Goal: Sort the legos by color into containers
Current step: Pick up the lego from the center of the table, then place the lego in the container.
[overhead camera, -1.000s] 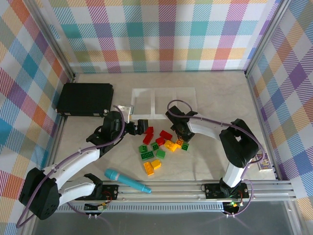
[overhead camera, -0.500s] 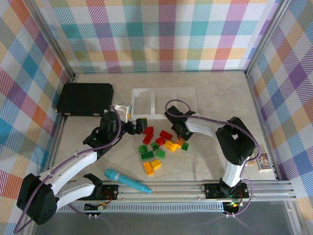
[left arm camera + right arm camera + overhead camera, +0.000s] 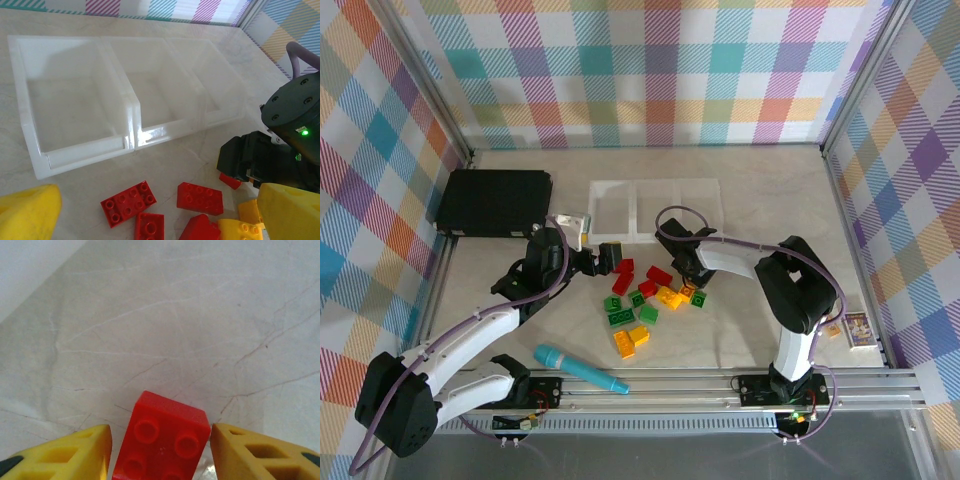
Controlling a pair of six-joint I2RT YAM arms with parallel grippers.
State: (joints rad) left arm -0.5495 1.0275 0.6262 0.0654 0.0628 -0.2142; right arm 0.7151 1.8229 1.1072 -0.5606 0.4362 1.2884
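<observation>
- High above the pale table (image 3: 770, 200), just left of the loose legos (image 3: 642, 305), I am holding my left claw (image 3: 612, 257) with its fingers spread as wide as they go.
- In that claw's own wrist view, my yellow fingertips (image 3: 30, 212) are sitting far apart at the two near corners. A few red bricks (image 3: 129, 202) are lying flat on the table between and beyond them.
- At the right of the pile, I am closing my half-open right claw (image 3: 160, 437) around a red lego (image 3: 165, 432). A yellow finger is on each side of it, not yet gripping, and its studs are facing up.
- I cannot tell whether that red lego is resting on the table or is just off it.
- The pile is lying with red pieces at its far left, green ones (image 3: 618, 310) through the middle, and yellow and orange ones (image 3: 632, 340) at the near end and the right.
- The containers (image 3: 635, 213) are sitting as three clear trays joined in a row, just beyond the pile and apart from it. Both claws are working on the near side of them.
- A black case (image 3: 495, 200) is lying at the far left, beside the trays.
- A teal marker (image 3: 580, 370) is lying near and left of the pile, close to my arm bases.
</observation>
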